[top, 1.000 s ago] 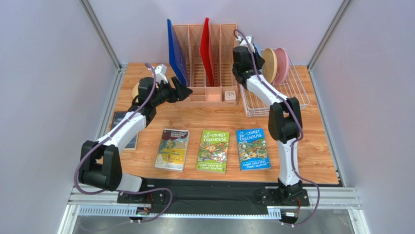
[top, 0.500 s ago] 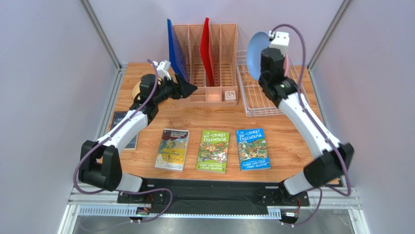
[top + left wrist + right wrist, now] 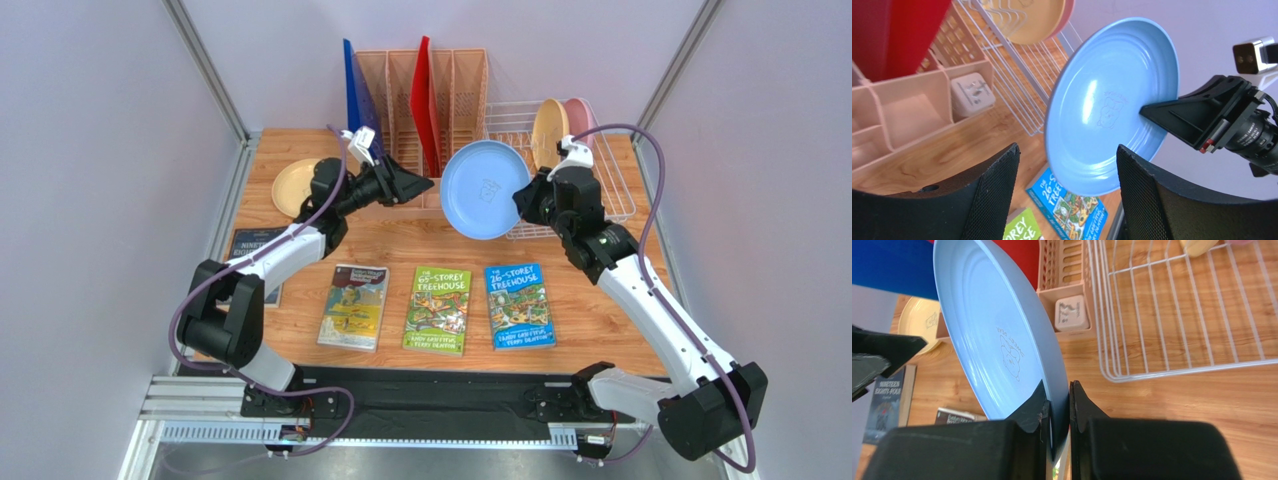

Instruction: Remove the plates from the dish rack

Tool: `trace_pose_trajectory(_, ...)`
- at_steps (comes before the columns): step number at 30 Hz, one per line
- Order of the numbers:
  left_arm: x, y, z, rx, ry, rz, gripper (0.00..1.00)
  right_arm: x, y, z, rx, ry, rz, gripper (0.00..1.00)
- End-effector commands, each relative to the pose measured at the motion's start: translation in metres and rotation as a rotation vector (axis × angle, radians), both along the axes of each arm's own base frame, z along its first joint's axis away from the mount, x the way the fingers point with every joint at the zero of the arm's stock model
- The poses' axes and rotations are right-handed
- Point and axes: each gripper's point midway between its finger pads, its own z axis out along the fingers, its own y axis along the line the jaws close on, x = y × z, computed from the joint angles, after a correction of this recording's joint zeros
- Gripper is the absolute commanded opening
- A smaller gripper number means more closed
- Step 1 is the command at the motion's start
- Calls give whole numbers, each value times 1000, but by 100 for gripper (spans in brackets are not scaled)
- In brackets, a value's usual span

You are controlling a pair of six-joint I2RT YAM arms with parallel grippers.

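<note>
My right gripper [image 3: 522,200] [image 3: 1057,395] is shut on the rim of a grey-blue plate [image 3: 485,188] [image 3: 997,330] and holds it on edge above the table, between the two arms. Facing that plate [image 3: 1112,105] from the left, my left gripper [image 3: 428,185] [image 3: 1067,150] stands open, its fingers apart from the near rim. In the white wire dish rack [image 3: 605,195] [image 3: 1172,315], a cream plate [image 3: 549,130] [image 3: 1022,20] and a pink plate [image 3: 579,115] stand upright. Another cream plate [image 3: 295,187] [image 3: 919,317] lies flat at the table's back left.
A salmon slotted organiser [image 3: 440,100] with an upright blue board [image 3: 357,95] and red board [image 3: 422,90] stands behind the left gripper. Three picture books [image 3: 442,308] lie in a row near the front, and a dark book [image 3: 250,262] lies at the left edge.
My right arm lifted the grey-blue plate out of the rack and brought it toward the front, high above the table's middle. My left gripper moved right, toward the plate, and stayed open.
</note>
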Motion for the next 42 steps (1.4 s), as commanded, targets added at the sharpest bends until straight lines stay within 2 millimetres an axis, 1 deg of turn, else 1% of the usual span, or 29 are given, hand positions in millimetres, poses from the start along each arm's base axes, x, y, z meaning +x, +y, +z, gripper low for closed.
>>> trace_pose_trajectory(1,-12,-26,17,-79,-46,-53,76,-6,23,40,192,-112,81,7)
trace_pose_trajectory(2,-15,-32,15,-78,-44,-58,76,-7,23,32,198,-98,77,7)
trace_pose_trajectory(4,-14,-37,12,-67,-49,-53,75,-9,24,35,226,-118,78,7)
trace_pose_trajectory(5,-15,-39,9,-66,-42,-51,74,-9,24,31,228,-113,78,7)
trace_pose_trajectory(7,-14,-40,8,-61,-46,-45,69,-11,26,32,248,-114,84,7)
trace_pose_trajectory(8,-14,-41,6,-57,-44,-46,64,-11,26,31,254,-111,85,7)
trace_pose_trajectory(9,-14,-41,6,-57,-43,-45,50,-12,28,29,263,-109,89,7)
trace_pose_trajectory(12,-14,-42,2,-37,-39,-32,31,-13,33,24,303,-96,116,7)
trace_pose_trajectory(14,-15,-43,-2,-20,-30,-35,33,-15,40,24,350,-80,153,7)
trace_pose_trajectory(15,-14,-43,-3,-20,-30,-28,42,-16,44,25,367,-80,175,7)
trace_pose_trajectory(19,-13,-42,-4,-11,-37,-16,54,-17,49,21,387,-59,197,6)
trace_pose_trajectory(20,-14,-43,-3,-11,-39,-19,44,-17,50,20,397,-54,200,7)
trace_pose_trajectory(22,-14,-43,-3,-8,-39,-17,37,-17,50,20,402,-57,198,7)
trace_pose_trajectory(23,-13,-43,-6,-3,-32,-14,20,-17,50,20,403,-59,198,8)
trace_pose_trajectory(25,-13,-41,-10,21,-23,-8,6,-17,51,19,401,-56,201,9)
trace_pose_trajectory(26,-10,-39,-10,32,-23,12,0,-16,50,21,402,-61,199,17)
trace_pose_trajectory(27,-10,-36,-9,55,-40,24,0,-17,49,23,399,-66,196,24)
trace_pose_trajectory(28,-9,-32,-18,90,-18,41,0,-16,47,23,389,-70,187,32)
trace_pose_trajectory(29,-4,-26,-18,112,-19,85,0,-16,44,22,378,-67,174,40)
trace_pose_trajectory(30,-4,-22,-14,130,-31,105,0,-14,39,21,357,-74,152,54)
trace_pose_trajectory(31,-4,-15,-23,190,-28,121,0,-14,35,22,345,-85,139,69)
trace_pose_trajectory(32,4,-5,-23,226,-32,190,0,-15,30,19,323,-75,120,81)
trace_pose_trajectory(33,5,3,-17,253,-48,228,0,-12,20,18,283,-86,80,84)
trace_pose_trajectory(34,4,12,-25,323,-47,248,0,-13,15,18,265,-88,64,85)
trace_pose_trajectory(35,11,26,-16,356,-66,322,0,-12,6,14,237,-87,22,85)
trace_pose_trajectory(37,15,49,-22,433,-40,392,0,-12,-7,14,200,-102,-17,87)
trace_pose_trajectory(39,24,82,-19,451,-10,497,0,-13,-13,9,186,-94,-30,87)
trace_pose_trajectory(41,22,104,-19,445,6,544,0,-12,-19,5,169,-84,-46,87)
trace_pose_trajectory(42,25,126,-19,444,15,596,0,-12,-21,1,164,-77,-50,87)
